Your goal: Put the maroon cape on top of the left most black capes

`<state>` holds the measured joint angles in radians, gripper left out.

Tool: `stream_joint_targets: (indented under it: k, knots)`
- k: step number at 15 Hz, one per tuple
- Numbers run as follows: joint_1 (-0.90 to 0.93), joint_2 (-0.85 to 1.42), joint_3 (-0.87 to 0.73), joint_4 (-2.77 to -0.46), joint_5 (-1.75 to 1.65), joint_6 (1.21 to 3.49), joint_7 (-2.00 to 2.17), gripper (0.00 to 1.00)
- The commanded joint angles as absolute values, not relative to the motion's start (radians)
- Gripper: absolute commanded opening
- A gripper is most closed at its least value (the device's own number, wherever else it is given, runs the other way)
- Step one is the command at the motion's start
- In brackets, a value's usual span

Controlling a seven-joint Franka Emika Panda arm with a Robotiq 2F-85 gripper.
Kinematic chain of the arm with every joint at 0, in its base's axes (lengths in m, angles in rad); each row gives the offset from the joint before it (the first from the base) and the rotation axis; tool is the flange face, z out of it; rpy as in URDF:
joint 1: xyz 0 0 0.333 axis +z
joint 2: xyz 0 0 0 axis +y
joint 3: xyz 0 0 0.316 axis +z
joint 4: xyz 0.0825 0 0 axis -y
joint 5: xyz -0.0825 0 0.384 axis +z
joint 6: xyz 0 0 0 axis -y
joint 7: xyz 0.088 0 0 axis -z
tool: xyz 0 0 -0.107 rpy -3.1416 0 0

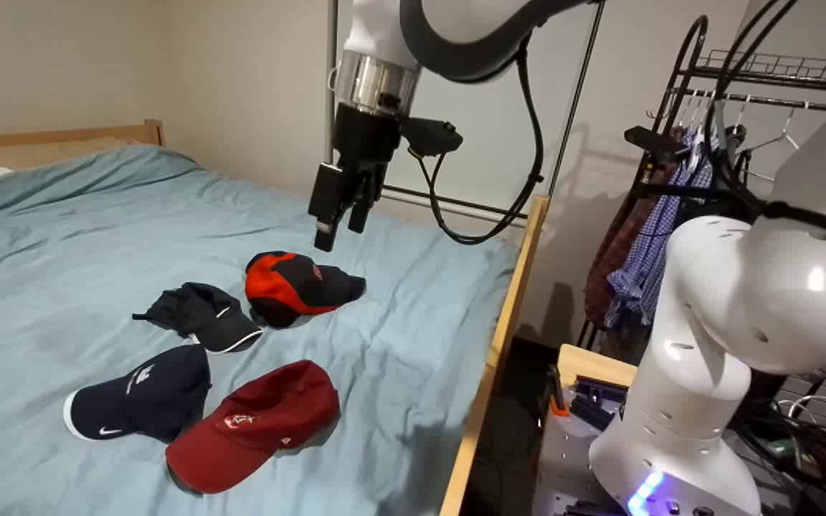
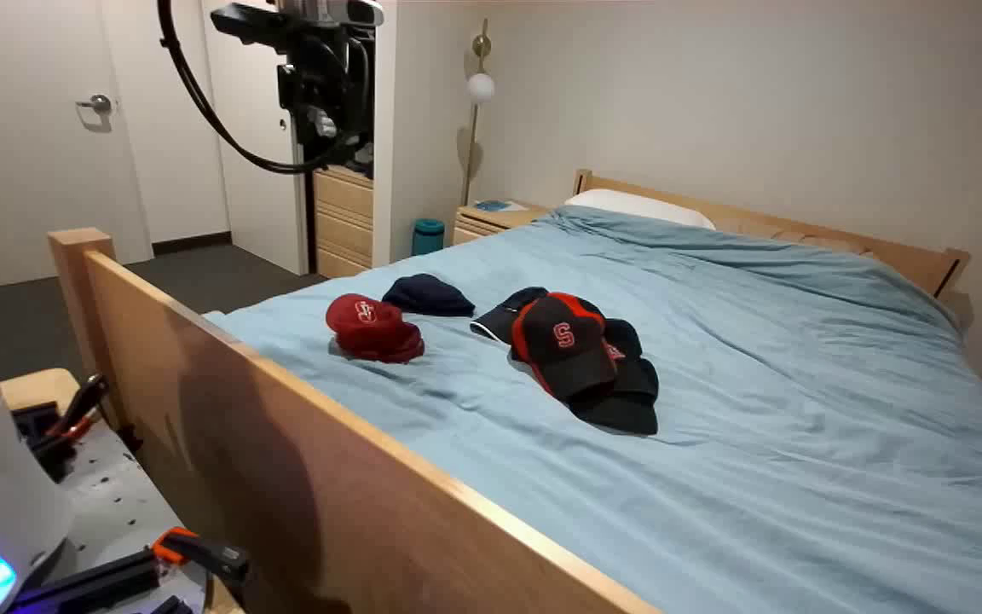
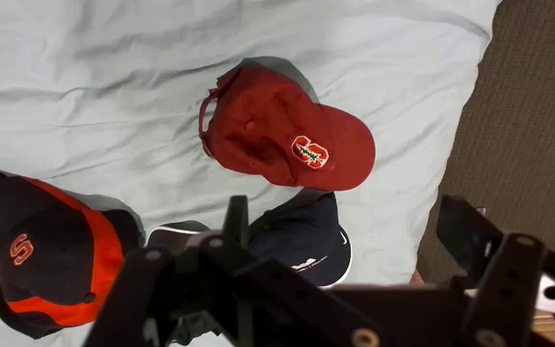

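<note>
The maroon cap point(image 1: 255, 426) lies on the blue bed sheet, its brim close beside a dark navy cap point(image 1: 144, 394) with a white brim edge; I cannot tell if they touch. It also shows in an exterior view point(image 2: 376, 328) and in the wrist view point(image 3: 277, 130). A black cap with white trim point(image 1: 201, 315) lies behind the navy one. My gripper point(image 1: 341, 228) is high above the bed, open and empty. In the wrist view its fingers point(image 3: 345, 212) are wide apart, with the navy cap point(image 3: 301, 231) partly hidden behind them.
A bright red and black cap point(image 2: 563, 341) lies near the black one, with another black brim point(image 2: 623, 411) showing under it. The wooden footboard point(image 2: 355, 460) stands between the robot base and the bed. A clothes rack point(image 1: 692, 93) stands behind the arm.
</note>
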<state>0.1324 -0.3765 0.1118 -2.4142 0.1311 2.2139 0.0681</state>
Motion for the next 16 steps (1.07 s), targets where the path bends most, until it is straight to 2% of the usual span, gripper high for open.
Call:
stream_joint_targets:
  k: [1, 7, 14, 15, 16]
  knots:
    - [0.131, -0.376, 0.113, -2.412, 0.132, 2.211, 0.068, 1.00]
    - [0.121, -0.164, 0.122, -2.269, 0.053, 2.162, 0.040, 1.00]
    - [0.164, 0.246, 0.159, -1.913, -0.036, 2.056, 0.036, 1.00]
    - [0.156, 0.151, 0.146, -2.044, -0.029, 2.129, 0.057, 1.00]
    - [0.163, 0.191, 0.147, -2.008, -0.029, 2.124, 0.057, 1.00]
